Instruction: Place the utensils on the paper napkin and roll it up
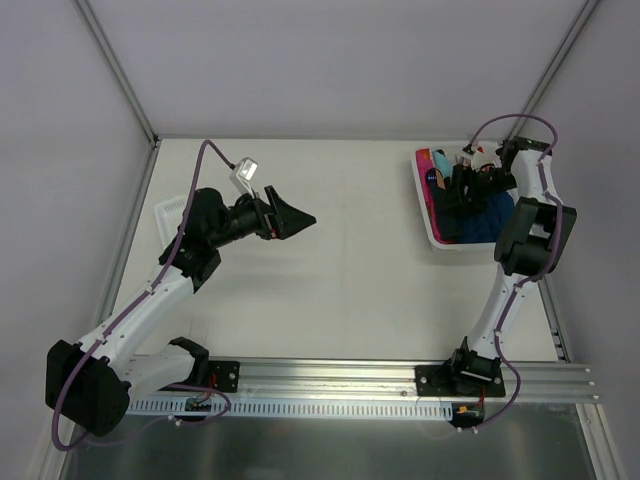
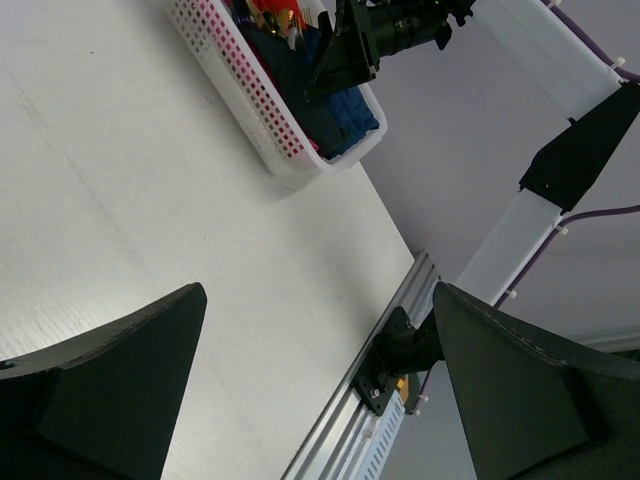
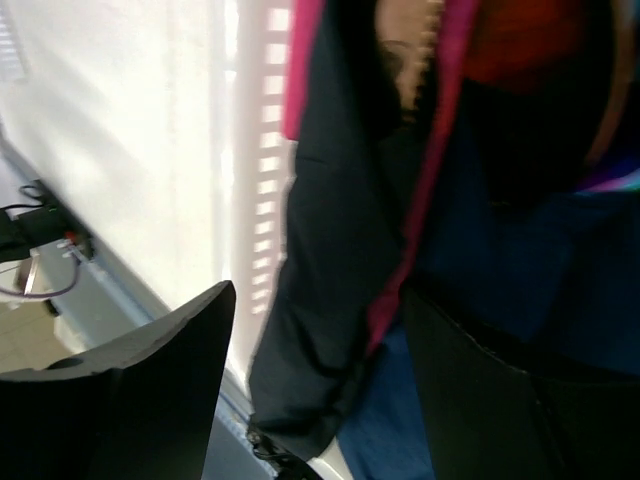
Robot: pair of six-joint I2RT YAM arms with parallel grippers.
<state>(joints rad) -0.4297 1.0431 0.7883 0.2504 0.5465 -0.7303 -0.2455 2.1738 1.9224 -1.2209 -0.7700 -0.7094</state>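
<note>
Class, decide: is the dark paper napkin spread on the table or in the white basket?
In the basket: the paper napkin lies crumpled beside a pink napkin.

A white perforated plastic basket (image 1: 424,200) holding dark blue napkins (image 2: 352,108) and a pink napkin (image 3: 303,70) sits at the pale worktop's (image 1: 340,280) far right corner.

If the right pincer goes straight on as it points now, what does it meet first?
Probably the near-black paper napkin in the white basket, just ahead of the right pincer; depth is unclear.

White table (image 1: 350,290), white mesh basket (image 1: 424,205) at far right
</note>
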